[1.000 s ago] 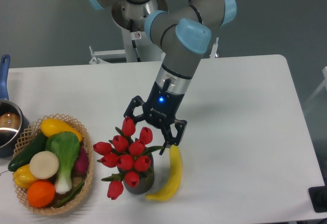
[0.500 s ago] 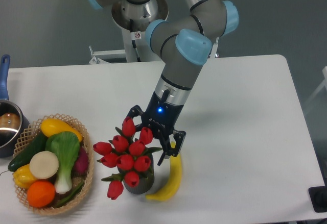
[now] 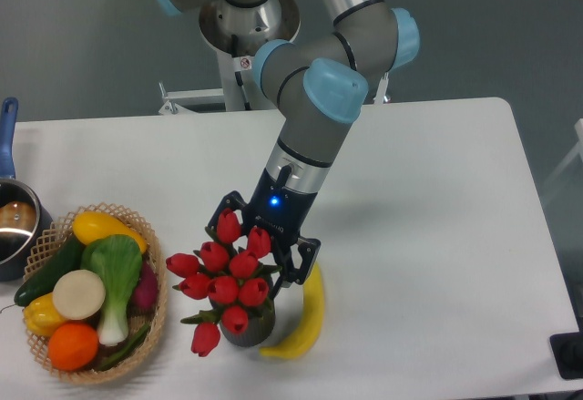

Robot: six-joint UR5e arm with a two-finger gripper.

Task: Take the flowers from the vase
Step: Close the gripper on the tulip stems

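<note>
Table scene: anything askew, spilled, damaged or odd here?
One small oddity: one tulip bud droops over the side of the vase, below the other flowers. Otherwise the vase is upright, with the banana beside it and the basket tidy. Nothing spilled.

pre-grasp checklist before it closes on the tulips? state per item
1. Gripper open: ok, fingers spread at the back of the bunch.
2. Flowers still seated in the vase: ok.
3. Fingers around the stems rather than the buds: cannot tell, buds hide the tips.
4. Banana clear of the right finger: ok, its upper tip lies well below it.
5. Vase upright: ok.
6. Wicker basket out of the way: ok, left of the bunch, apart from the gripper.
</note>
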